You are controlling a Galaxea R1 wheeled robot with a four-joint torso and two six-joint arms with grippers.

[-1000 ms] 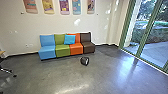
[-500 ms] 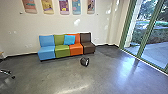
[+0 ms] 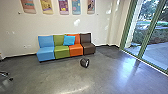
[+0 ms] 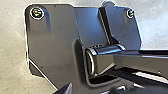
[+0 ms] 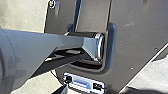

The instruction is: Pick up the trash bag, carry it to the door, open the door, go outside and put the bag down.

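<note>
**On the open floor, a dark trash bag before a row of coloured seats**

In the head view, what looks like the trash bag [image 3: 84, 63], dark with a pale patch, sits on the grey floor [image 3: 100, 77], on the near side of the orange seat [image 3: 75, 49] and brown seat [image 3: 88, 47] and apart from them. Left of these come a green seat [image 3: 61, 51] and a blue seat [image 3: 46, 53]; a bright blue cushion [image 3: 69, 40] leans on the backrests. Posters [image 3: 63, 6] hang on the far wall [image 3: 72, 25]. At the right, green-framed glass [image 3: 146, 32] gives onto paving and greenery. The wheeled foot of a chair [image 3: 5, 74] shows at near left.

In the left wrist view, I cannot tell whether the left gripper [image 4: 65, 89] is wide or narrow.

In the right wrist view, I cannot tell how the right gripper [image 5: 61, 90] stands either.
</note>
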